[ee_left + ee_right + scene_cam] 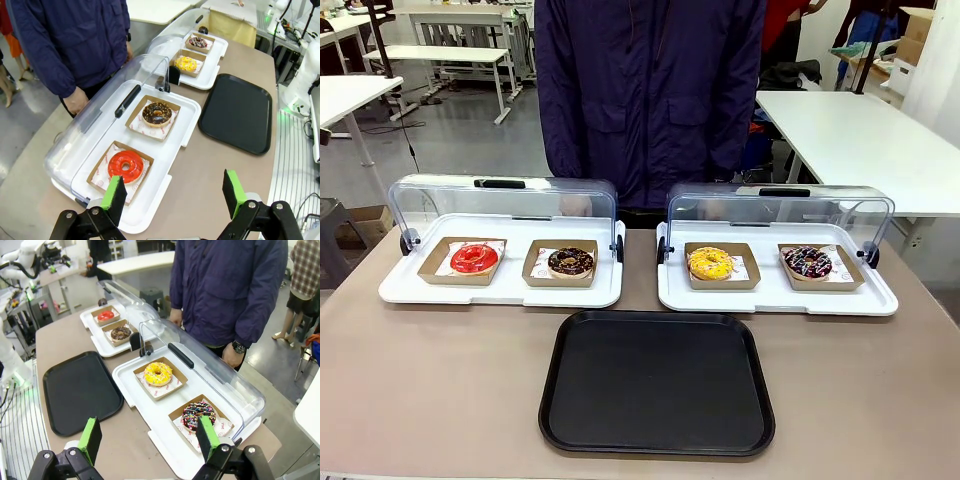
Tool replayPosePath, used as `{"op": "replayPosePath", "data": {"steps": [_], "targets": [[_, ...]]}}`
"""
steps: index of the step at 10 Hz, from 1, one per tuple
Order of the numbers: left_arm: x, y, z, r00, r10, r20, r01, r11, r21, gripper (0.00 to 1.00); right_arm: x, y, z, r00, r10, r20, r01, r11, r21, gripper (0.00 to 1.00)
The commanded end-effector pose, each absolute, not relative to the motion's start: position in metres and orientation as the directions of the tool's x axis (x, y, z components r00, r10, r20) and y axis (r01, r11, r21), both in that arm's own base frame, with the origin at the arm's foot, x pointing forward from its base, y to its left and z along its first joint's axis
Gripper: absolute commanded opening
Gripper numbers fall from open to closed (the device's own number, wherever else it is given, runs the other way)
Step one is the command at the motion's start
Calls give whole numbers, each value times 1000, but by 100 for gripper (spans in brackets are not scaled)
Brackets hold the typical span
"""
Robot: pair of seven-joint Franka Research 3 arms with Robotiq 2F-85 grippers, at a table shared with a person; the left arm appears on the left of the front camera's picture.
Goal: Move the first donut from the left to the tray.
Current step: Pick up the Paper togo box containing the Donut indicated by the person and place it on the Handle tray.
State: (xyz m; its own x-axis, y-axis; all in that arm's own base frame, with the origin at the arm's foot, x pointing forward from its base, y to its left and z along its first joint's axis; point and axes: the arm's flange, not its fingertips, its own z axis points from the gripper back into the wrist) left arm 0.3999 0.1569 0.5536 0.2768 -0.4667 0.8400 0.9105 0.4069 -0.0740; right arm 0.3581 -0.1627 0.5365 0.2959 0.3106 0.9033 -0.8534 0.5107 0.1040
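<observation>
The first donut from the left [474, 257] is a glossy red ring in a brown cardboard holder, on the left white tray with its clear lid raised. It also lies ahead of my left gripper [174, 194] as the red donut [125, 166] and far off in the right wrist view as the red donut [105, 315]. The black tray [658, 382] rests bare near the table's front; it shows as the tray [237, 111] and the tray [79, 391] too. My left gripper hovers open above the table beside the white tray. My right gripper [150, 438] is open over the right white tray's edge.
A chocolate donut [570, 262] sits beside the red one. The right white tray [775, 295] holds a yellow donut [710, 263] and a sprinkled chocolate donut [808, 262]. A person in a dark blue jacket [650, 90] stands at the far side, hands behind the lids.
</observation>
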Motion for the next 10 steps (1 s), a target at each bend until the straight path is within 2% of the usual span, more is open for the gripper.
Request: {"op": "replayPosePath", "data": {"steps": [1, 10], "targets": [[400, 157, 554, 268, -459, 847, 914, 399, -73, 100, 360, -163, 537, 270, 305, 913, -859, 505, 86, 100], [400, 157, 554, 268, -459, 847, 914, 399, -73, 100, 360, -163, 537, 270, 305, 913, -859, 505, 86, 100]]}}
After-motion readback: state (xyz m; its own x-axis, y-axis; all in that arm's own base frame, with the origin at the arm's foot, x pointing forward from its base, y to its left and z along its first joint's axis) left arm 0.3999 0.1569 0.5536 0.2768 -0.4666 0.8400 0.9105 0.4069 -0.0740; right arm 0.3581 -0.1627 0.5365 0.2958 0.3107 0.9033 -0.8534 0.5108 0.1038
